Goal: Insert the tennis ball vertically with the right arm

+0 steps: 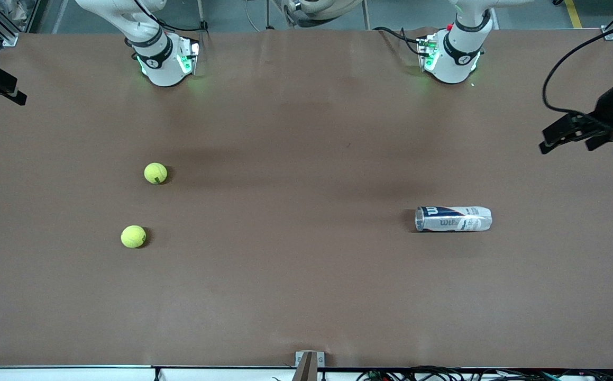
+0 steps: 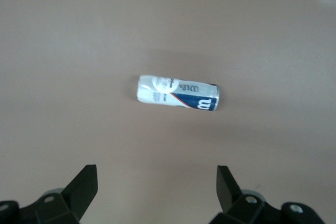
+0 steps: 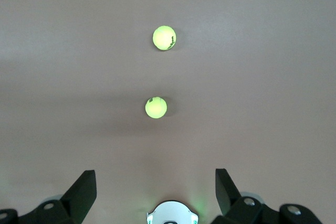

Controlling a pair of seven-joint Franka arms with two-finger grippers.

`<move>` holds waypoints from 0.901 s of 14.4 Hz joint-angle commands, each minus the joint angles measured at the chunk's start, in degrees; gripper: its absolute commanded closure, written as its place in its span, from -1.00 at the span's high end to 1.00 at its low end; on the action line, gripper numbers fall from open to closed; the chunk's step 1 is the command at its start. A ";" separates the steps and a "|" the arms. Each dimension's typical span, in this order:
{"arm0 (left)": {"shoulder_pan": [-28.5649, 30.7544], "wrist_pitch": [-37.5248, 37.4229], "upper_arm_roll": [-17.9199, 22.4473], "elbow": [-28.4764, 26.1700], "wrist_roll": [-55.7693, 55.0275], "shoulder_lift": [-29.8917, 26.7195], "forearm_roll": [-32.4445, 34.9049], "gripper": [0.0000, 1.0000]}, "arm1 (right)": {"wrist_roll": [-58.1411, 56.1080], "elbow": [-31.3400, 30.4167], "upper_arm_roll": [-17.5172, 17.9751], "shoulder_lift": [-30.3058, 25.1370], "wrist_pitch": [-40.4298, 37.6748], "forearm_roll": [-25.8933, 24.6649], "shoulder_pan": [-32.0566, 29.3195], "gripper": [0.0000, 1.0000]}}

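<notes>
nearer tennis ball: yellow-green, fuzzy | can: lying flat | left gripper, right gripper: wide open, empty

table: brown, matte | floor: grey, past table edge | light: even, soft shadows
</notes>
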 commanded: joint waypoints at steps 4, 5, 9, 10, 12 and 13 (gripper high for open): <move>-1.49 0.68 -7.81 -2.79 -25.72 4.94 9.85 1.00 | 0.07 0.64 -0.11 5.30 0.66 -0.11 -1.51 1.00; -2.63 0.77 -8.34 -2.80 -29.86 6.78 12.05 1.00 | 0.07 0.73 -0.19 6.70 0.75 -0.12 -1.60 1.00; -7.38 1.91 -8.44 -2.97 -45.51 14.78 20.23 1.00 | -0.02 0.64 -0.19 11.71 3.74 -1.34 -2.83 1.00; -8.17 2.35 -8.44 -2.89 -49.72 16.97 22.07 1.00 | 0.07 0.55 -0.19 11.99 3.91 -1.43 -2.65 1.00; -9.05 3.67 -8.44 -2.97 -57.28 20.41 25.42 1.00 | 0.86 -0.06 -0.19 11.82 3.92 -1.35 -2.22 1.00; -9.14 4.98 -8.44 -4.11 -60.54 21.38 27.26 1.00 | 1.21 -1.11 -0.19 11.73 3.92 -1.35 -2.04 1.00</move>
